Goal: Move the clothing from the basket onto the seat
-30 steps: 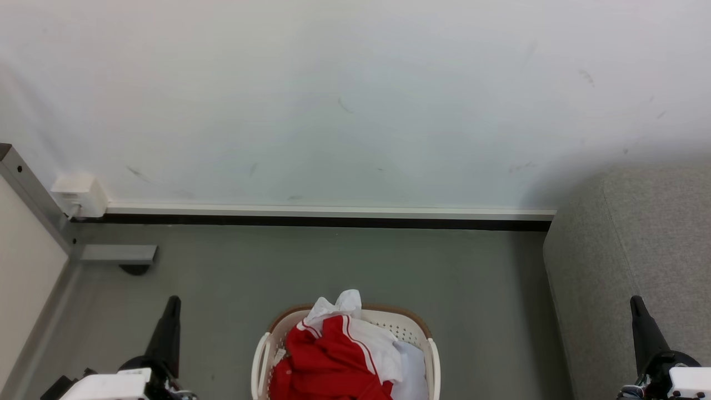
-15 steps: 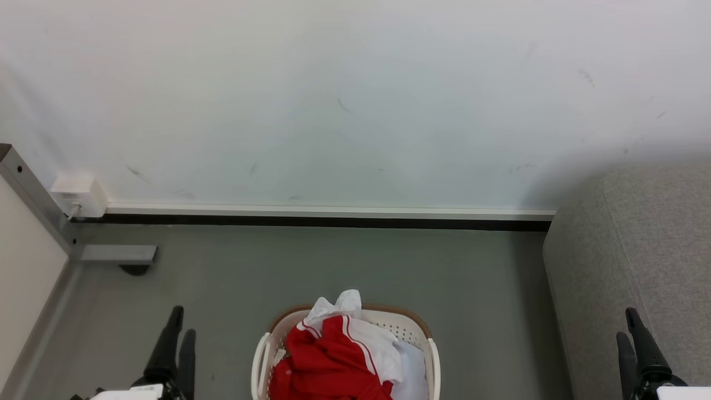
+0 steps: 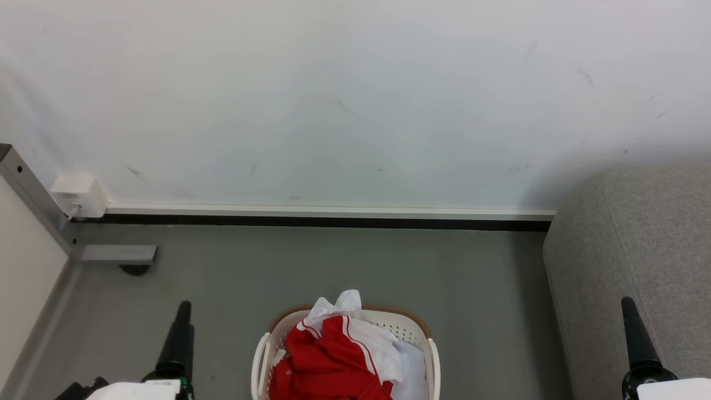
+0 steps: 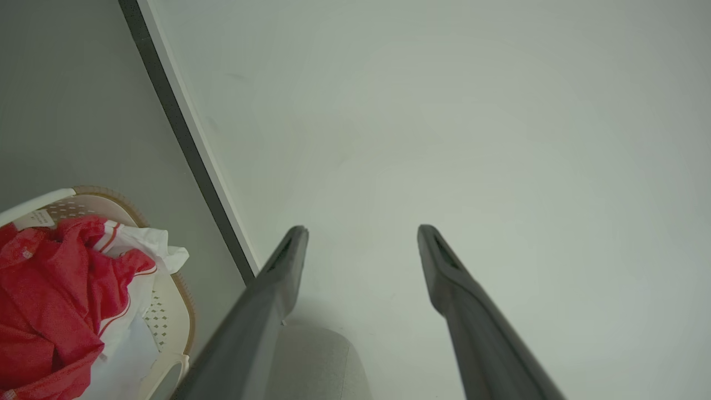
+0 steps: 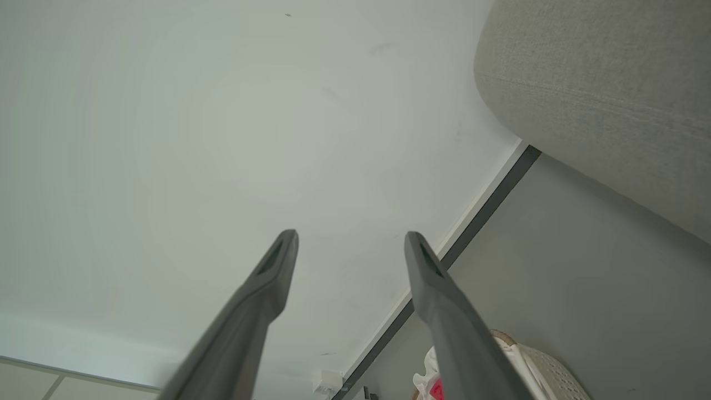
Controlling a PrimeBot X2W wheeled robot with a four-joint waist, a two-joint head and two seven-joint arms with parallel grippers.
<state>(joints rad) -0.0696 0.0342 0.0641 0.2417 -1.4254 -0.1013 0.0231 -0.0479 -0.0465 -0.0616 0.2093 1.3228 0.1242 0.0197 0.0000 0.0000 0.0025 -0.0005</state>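
The clothing [image 3: 328, 355], bright red with white panels and stripe trim, lies heaped in the cream basket [image 3: 408, 329] at the bottom middle of the head view. My left gripper [image 3: 180, 328] hangs left of the basket, apart from it. My right gripper [image 3: 633, 328] hangs at the lower right, in front of the grey sofa seat [image 3: 639, 233]. In the left wrist view the left gripper [image 4: 361, 233] is open and holds nothing, with the clothing [image 4: 50, 289] and basket [image 4: 172, 311] at lower left. The right gripper [image 5: 350, 239] is open too, in front of the seat [image 5: 600, 83].
A white wall with a dark baseboard [image 3: 333, 221] runs behind the basket. A white socket box [image 3: 80, 194] and a metal frame foot [image 3: 116, 254] stand at the left. Grey floor [image 3: 344, 261] lies between basket and wall.
Both grippers have turned at the wrist: half a second ago each showed two fingers side by side, now each shows edge-on. The left gripper sits slightly further right. Basket and clothing are unmoved.
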